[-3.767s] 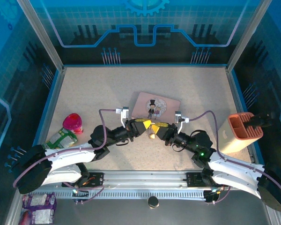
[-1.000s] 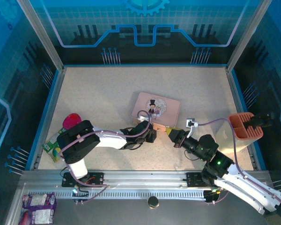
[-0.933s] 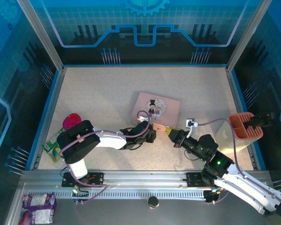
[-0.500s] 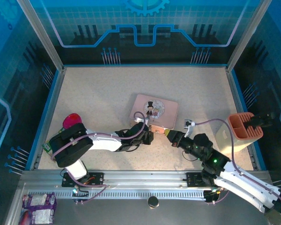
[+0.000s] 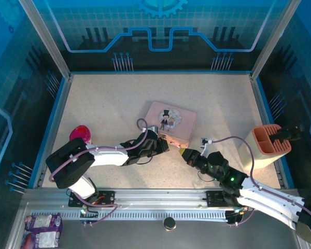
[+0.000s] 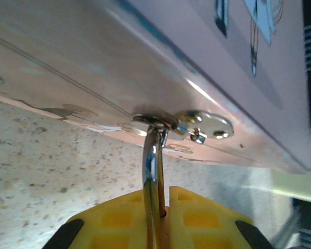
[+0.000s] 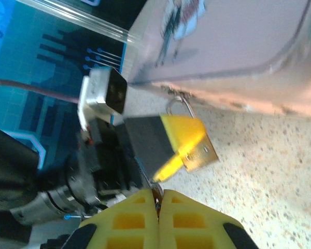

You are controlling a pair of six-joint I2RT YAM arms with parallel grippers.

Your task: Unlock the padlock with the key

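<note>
The tiny brass padlock (image 7: 201, 154) hangs by its silvery shackle (image 6: 151, 161) from the hasp on the front of the pink picture tin (image 5: 171, 118). My left gripper (image 6: 163, 202) is shut on the padlock's body, with the shackle rising from between its yellow fingers; it also shows at the tin's near edge (image 5: 163, 145). A thin dark key (image 7: 156, 193) is pinched in my right gripper (image 7: 158, 199), which is shut on it. The key tip sits a short way below and left of the padlock, apart from it. From above, the right gripper (image 5: 182, 152) lies just right of the left one.
The tin (image 7: 238, 46) lies flat on the speckled table (image 5: 109, 104). An orange slotted holder (image 5: 271, 142) stands at the right edge and a pink cup (image 5: 80, 134) at the left. A snack packet (image 5: 41, 224) lies off the table at the near left.
The right gripper has slid left and nearer with the key. The tin has turned slightly and shifted left. The left arm's elbow has swung left while its gripper stayed on the padlock.
</note>
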